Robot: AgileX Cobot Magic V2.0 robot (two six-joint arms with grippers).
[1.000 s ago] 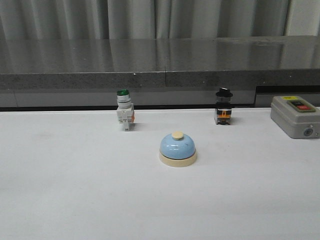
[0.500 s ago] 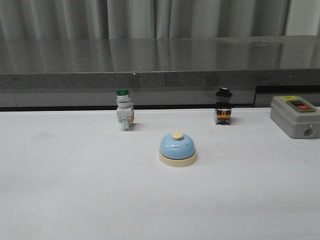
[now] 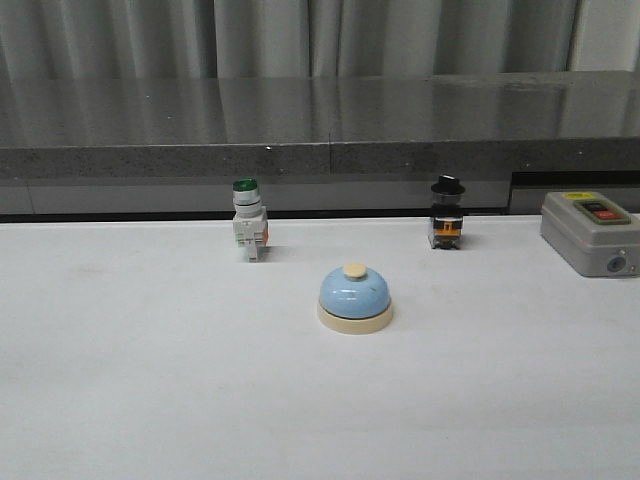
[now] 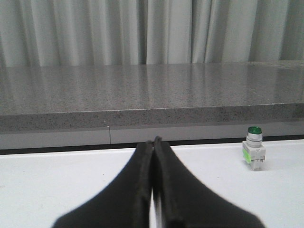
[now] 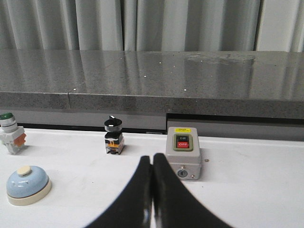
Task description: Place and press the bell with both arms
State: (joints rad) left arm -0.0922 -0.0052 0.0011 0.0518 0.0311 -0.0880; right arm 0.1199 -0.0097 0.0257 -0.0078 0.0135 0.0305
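Table [image 3: 150, 380] holds one bell [image 3: 355, 298], two switches — one grey box [image 3: 590, 232].

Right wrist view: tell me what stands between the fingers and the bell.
Nothing visible does. The right gripper is shut and empty; only bare white table lies between it and the bell. The black selector switch and grey button box stand farther back.

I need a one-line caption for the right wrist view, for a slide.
Closed right hand above the white table, with the blue bell, a black selector switch and a grey button box ahead.
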